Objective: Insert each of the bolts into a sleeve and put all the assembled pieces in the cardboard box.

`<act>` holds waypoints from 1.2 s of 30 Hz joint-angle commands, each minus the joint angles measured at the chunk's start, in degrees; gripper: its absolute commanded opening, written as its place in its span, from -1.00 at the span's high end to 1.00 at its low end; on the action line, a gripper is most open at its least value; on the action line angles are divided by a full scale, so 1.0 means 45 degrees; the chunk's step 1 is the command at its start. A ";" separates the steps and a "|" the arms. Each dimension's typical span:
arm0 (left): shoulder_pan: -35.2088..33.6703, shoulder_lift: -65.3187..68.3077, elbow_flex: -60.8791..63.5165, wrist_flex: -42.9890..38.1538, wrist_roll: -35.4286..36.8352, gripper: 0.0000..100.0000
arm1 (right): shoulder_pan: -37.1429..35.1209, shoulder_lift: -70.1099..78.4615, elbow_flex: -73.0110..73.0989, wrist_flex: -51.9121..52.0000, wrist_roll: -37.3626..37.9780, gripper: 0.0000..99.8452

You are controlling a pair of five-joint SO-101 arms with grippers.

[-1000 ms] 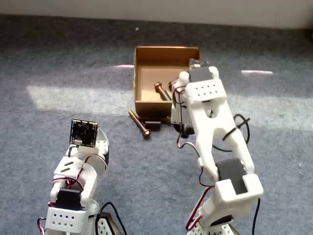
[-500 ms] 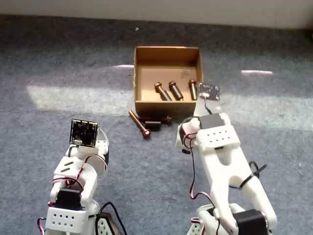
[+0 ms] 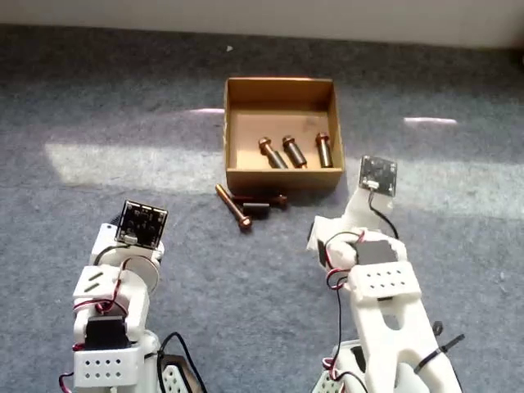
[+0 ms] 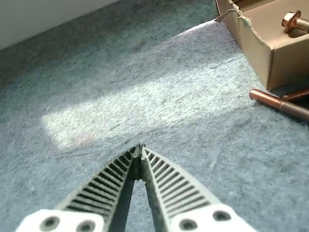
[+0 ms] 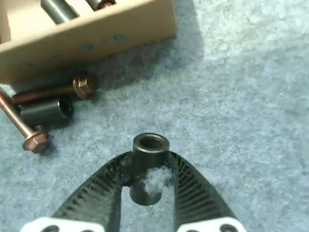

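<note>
while the right gripper (image 5: 148, 157) clamps a dark sleeve (image 5: 144, 169) upright between its ribbed fingers, low over the grey carpet (image 5: 251, 96), we find it near the front wall of the cardboard box (image 3: 279, 82), a little to that wall's right. inside the box we count three assembled pieces (image 3: 294, 151) lying side by side, heads toward the far wall. just outside the front wall a long bolt (image 3: 264, 199) lies along it, a second sleeve (image 3: 255, 210) rests right beside that, and a long bolt (image 3: 233, 205) slants away from the box. the left gripper (image 4: 140, 153) hangs over the carpet well left of the box, its fingers pressed together on nothing.
</note>
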 commanded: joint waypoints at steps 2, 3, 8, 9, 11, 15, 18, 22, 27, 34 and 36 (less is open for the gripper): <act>-0.0166 -0.0654 -0.1358 0.0078 -0.0371 0.98 | 0.0244 -0.0694 0.0459 -0.1280 0.0156 0.99; -0.0127 -0.0654 -0.1709 0.0332 -0.0391 0.98 | 0.0264 -0.0694 0.0498 -0.1338 0.0156 0.99; 0.1026 -0.0635 -0.3507 0.2208 -0.1719 0.98 | 0.0967 -0.0713 0.0498 -0.1377 0.0078 0.99; 0.1221 -0.0635 -0.3839 0.2579 -0.1836 0.98 | 0.1241 -0.0713 0.0479 -0.1377 0.0078 0.99; 0.1514 -0.0635 -0.4425 0.3106 -0.2090 0.98 | 0.1729 -0.0713 0.0459 -0.1377 0.0078 0.99; 0.1924 -0.0010 -0.5031 0.3497 -0.2989 0.99 | 0.2081 -0.0733 0.0459 -0.1377 0.0078 0.99; 0.1924 0.1612 -0.5284 0.3321 -0.3380 0.99 | 0.2081 -0.1143 0.0518 -0.1377 0.0078 0.99; 0.1983 0.4425 -0.6437 0.3028 -0.3868 0.99 | 0.2022 -0.2667 0.1104 -0.1377 0.0059 0.99; 0.2901 0.7922 -0.8078 0.3126 -0.5587 0.99 | 0.2022 -0.4484 0.2022 -0.1397 0.0059 0.99; 0.3741 1.2493 -1.0110 0.3067 -0.7775 0.97 | 0.2081 -0.6359 0.2745 -0.1397 0.0137 0.99; 0.3858 1.3724 -1.0657 0.3067 -0.8479 0.88 | 0.2100 -0.6711 0.2862 -0.1397 0.0137 0.99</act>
